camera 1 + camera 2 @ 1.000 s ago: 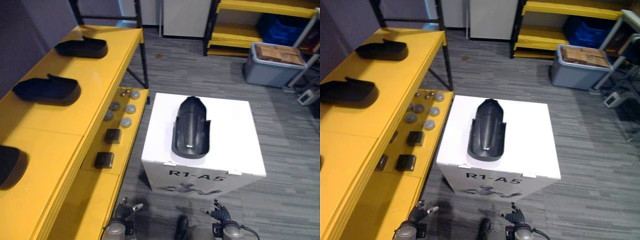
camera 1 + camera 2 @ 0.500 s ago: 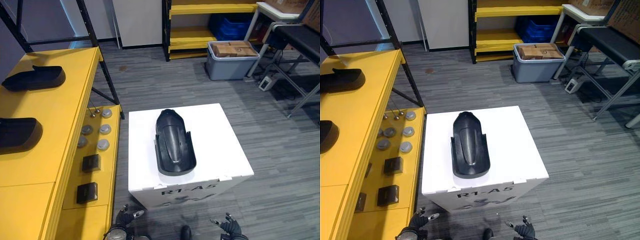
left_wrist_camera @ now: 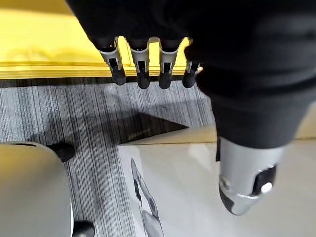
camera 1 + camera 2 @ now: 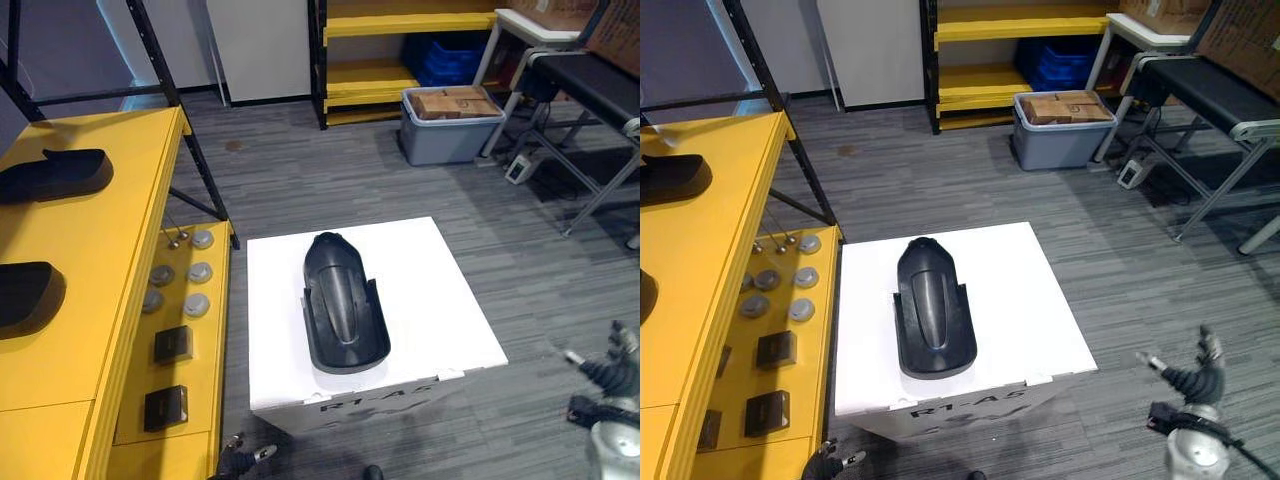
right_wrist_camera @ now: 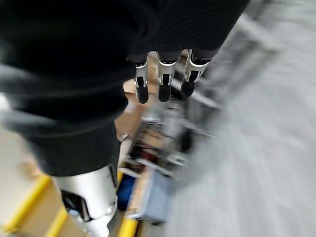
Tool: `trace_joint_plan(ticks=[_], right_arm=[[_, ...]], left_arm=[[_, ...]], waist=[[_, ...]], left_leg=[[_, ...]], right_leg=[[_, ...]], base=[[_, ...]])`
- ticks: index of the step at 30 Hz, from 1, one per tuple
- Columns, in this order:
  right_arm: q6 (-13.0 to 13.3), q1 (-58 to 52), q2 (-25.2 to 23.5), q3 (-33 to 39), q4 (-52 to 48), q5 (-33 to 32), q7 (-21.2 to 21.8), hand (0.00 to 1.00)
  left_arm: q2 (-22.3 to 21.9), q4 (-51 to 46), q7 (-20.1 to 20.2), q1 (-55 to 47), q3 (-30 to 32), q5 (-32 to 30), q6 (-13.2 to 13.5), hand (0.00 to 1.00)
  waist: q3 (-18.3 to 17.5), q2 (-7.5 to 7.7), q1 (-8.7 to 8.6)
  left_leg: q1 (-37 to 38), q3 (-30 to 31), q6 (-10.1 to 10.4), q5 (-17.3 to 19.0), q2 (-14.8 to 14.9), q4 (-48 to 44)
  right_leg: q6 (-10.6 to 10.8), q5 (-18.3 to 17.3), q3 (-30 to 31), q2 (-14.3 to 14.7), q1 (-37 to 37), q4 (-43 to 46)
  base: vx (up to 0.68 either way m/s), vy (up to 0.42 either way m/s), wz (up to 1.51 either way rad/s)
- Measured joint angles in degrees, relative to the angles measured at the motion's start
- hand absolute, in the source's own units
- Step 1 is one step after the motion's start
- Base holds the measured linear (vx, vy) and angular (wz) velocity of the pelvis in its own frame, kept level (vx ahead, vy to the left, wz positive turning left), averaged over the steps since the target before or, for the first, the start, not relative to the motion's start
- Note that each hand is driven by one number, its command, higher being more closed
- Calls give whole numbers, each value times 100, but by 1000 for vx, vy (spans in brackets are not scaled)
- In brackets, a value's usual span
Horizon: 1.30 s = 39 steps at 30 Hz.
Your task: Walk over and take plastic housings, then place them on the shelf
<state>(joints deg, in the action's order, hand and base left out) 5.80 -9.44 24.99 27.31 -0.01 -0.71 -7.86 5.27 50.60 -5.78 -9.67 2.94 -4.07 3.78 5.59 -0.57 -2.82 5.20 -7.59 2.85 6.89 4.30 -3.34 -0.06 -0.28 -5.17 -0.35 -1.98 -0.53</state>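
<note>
A short line of dark characters (image 4: 962, 406) stands on the front face of the white square-topped cardboard box (image 4: 1040, 300), just under its top edge. It is seen too steeply to read surely.

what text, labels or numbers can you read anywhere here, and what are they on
Front face of the white box: one line of dark lettering, seen at too steep an angle to read surely.
Same face in the left wrist view: a printed drawing, no words legible.
On the black housing lying on the box: no print visible.
On the cardboard in the grey bin: any labels are too small to read.
</note>
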Motion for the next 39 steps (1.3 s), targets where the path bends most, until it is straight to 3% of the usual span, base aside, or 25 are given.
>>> trace_joint_plan(ticks=[2, 4, 9, 12, 15, 19, 26, 32, 39], right_arm=[[69, 137, 126, -206, -298, 1, 26, 0], [299, 502, 392, -827, -734, 0, 133, 0], [544, 1254, 438, -2291, -1013, -69, 344, 0], [572, 1596, 107, -3178, -670, -58, 502, 0], [495, 1861, -419, -3519, 139, 247, 514, 0], [257, 1902, -1090, -3657, 834, 934, 429, 0], [-264, 1824, -2025, -3122, 1239, 2688, -442, 0], [-581, 1593, -2188, -2834, 1249, 3193, -958, 0], [-615, 1571, -2274, -2742, 1289, 3192, -1186, 0]], left_arm=[[-1, 6, 20, -17, -4, 1, 4, 0], [-3, 6, 112, -16, -23, 3, 48, 0], [32, 2, 135, 38, -227, 41, 163, 0], [27, -15, 134, 104, -243, 41, 197, 0], [17, -84, 116, 126, -275, 40, 199, 0], [-13, -98, 98, 161, -270, 39, 188, 0], [-64, -110, -119, 218, -264, 31, 162, 0], [-94, -116, -243, 223, -270, 21, 144, 0], [-96, -111, -305, 247, -346, 21, 128, 0]], waist=[[-43, 7, -9], [-43, 23, -16], [-51, 49, 87], [-41, 114, 241], [-20, 128, 375], [75, 118, 384], [249, 108, 384], [289, 101, 383], [293, 102, 385]], left_leg=[[-7, -3, -17, -17, -1, 40], [-23, 10, -49, -73, -25, 106], [-123, 154, -70, -156, -70, 124], [-199, 345, -80, -224, -98, 167], [-196, 454, -84, -239, -116, 177], [-200, 533, -95, -246, -138, 176], [-203, 661, -134, -297, -186, 172], [-195, 763, -111, -408, -192, 310], [-187, 762, -105, -417, -175, 347]], right_leg=[[5, 70, 3, 10, -12, -99], [7, 174, -5, 7, -19, -211], [15, 276, -73, -20, -13, -316], [10, 295, -265, -42, -29, -379], [10, 309, -359, -53, -102, -433], [11, 308, -476, -76, -138, -434], [12, 308, -569, -124, -197, -435], [13, 307, -665, -129, -189, -436], [14, 306, -664, -114, -179, -436]], base=[[-66, 2, -5], [-80, 11, -1], [-68, 10, 13], [-38, -8, 30], [6, 3, 21], [15, 10, 12], [-17, 12, 9], [-44, -4, 9], [0, 0, 0]])
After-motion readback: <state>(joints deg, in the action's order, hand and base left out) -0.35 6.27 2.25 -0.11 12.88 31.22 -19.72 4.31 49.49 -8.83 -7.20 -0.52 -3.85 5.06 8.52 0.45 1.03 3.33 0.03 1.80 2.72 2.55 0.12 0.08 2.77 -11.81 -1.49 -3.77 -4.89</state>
